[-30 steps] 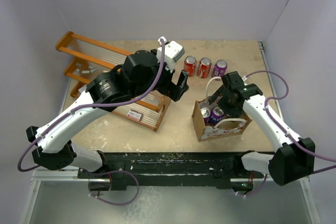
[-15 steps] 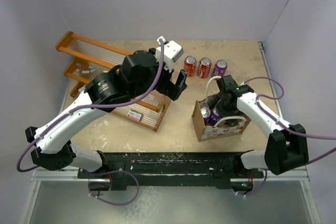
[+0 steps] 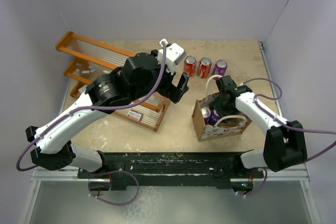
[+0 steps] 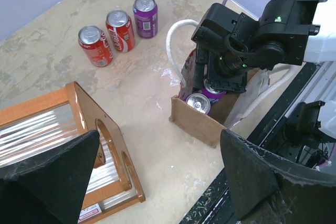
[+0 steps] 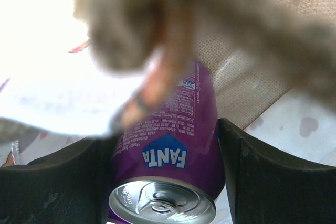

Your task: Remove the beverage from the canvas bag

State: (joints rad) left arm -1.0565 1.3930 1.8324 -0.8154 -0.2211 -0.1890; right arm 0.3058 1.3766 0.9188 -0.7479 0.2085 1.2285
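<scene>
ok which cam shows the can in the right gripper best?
Right wrist: purple Fanta can fills the frame, right gripper fingers on both sides. Left wrist shows only a sliver; top external, the arm mostly hides it.

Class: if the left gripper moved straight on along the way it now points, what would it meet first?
Most likely the bare table, in the gap between the wooden rack and the canvas bag. The left gripper stands open and empty; depth is hard to judge.

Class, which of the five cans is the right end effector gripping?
The purple Fanta can in the canvas bag, clamped by the right end effector; its bag neighbour and the three table cans stand free.
</scene>
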